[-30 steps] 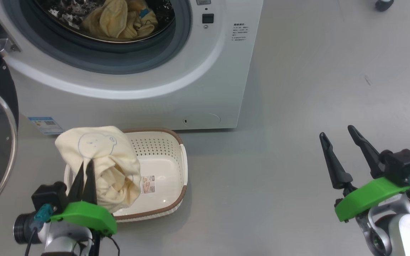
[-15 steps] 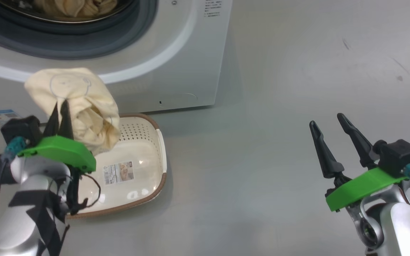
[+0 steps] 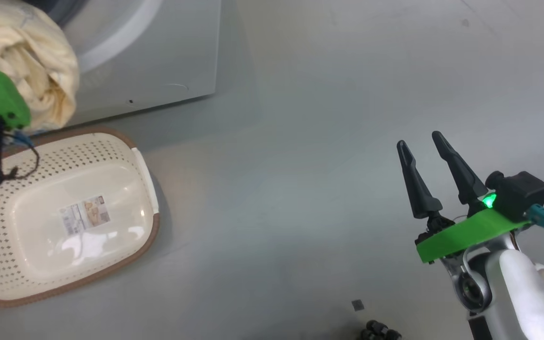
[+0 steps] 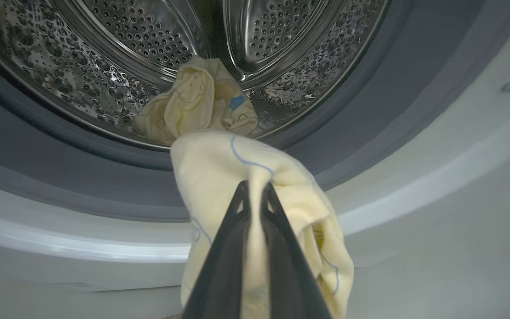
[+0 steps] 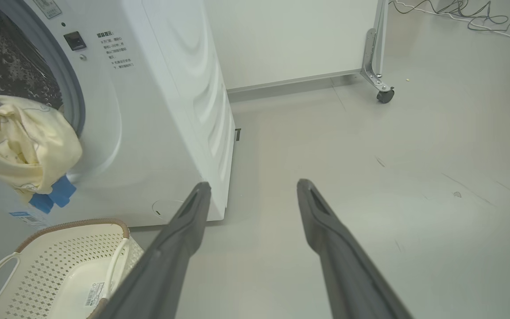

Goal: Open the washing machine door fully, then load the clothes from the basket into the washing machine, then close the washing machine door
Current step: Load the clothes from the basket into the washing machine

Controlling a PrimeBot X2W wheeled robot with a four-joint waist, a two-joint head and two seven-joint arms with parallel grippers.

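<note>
Left wrist view, centre: our left gripper (image 4: 253, 186) pinches cream clothes (image 4: 219, 170) before the washing machine (image 4: 436, 133), one piece inside; basket (image 3: 111, 146) looks empty, right gripper (image 3: 419, 139) wide, we've yet to close up.

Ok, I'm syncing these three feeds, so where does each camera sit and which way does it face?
Head view: on the head, looking down at floor, basket and washing machine front; the open right gripper shows.
Left wrist view: along the left gripper, shut on the cream cloth, into the drum.
Right wrist view: along its open fingers, toward the washing machine's side.
Shared: all three show the cream cloth.
</note>
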